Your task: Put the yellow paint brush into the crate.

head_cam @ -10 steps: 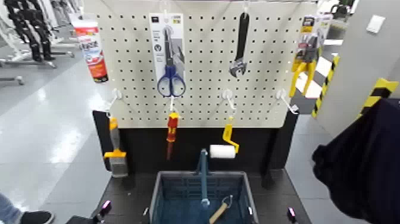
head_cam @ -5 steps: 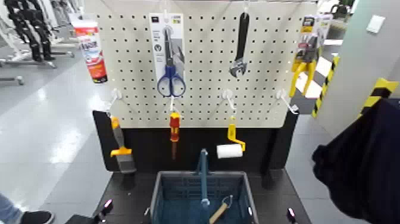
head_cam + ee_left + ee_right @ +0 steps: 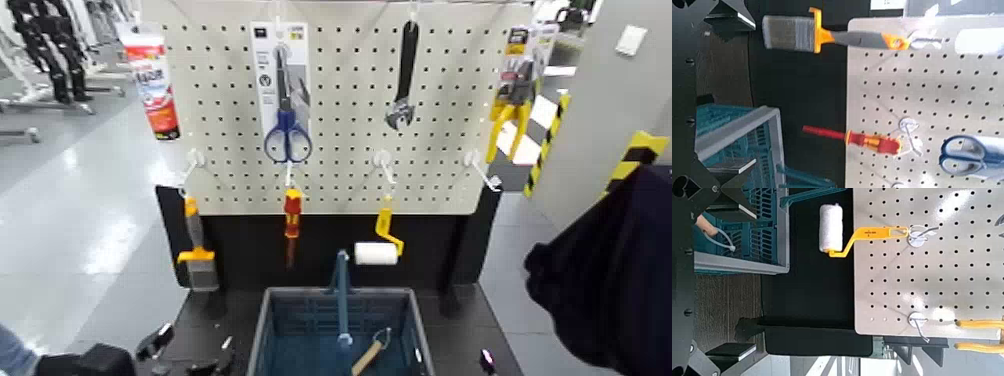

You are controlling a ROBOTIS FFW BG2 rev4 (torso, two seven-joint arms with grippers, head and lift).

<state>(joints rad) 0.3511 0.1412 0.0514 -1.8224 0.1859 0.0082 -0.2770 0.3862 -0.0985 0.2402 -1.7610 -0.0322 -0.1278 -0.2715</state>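
Note:
The yellow paint brush point(image 3: 196, 250) hangs from a hook at the lower left of the pegboard point(image 3: 340, 180), bristles down. It also shows in the left wrist view as the brush point(image 3: 821, 36). The blue-grey crate point(image 3: 268, 325) stands below the board's middle, with its tall handle point(image 3: 341, 295) upright. My left gripper point(image 3: 188, 345) is low at the front left, beside the crate and well below the brush. It is open and holds nothing point(image 3: 746, 92). My right gripper point(image 3: 735, 278) waits open on the crate's other side.
On the pegboard hang a red-and-yellow screwdriver point(image 3: 291, 215), a yellow mini roller point(image 3: 378, 245), blue scissors point(image 3: 287, 130), a wrench point(image 3: 404, 80) and yellow pliers point(image 3: 512, 100). A wooden-handled tool point(image 3: 370, 352) lies in the crate. A dark cloth point(image 3: 610, 280) hangs at the right.
My left arm has come further into view at the bottom left and its gripper has shifted left. The brush and the roller swung on their hooks and hang straighter now.

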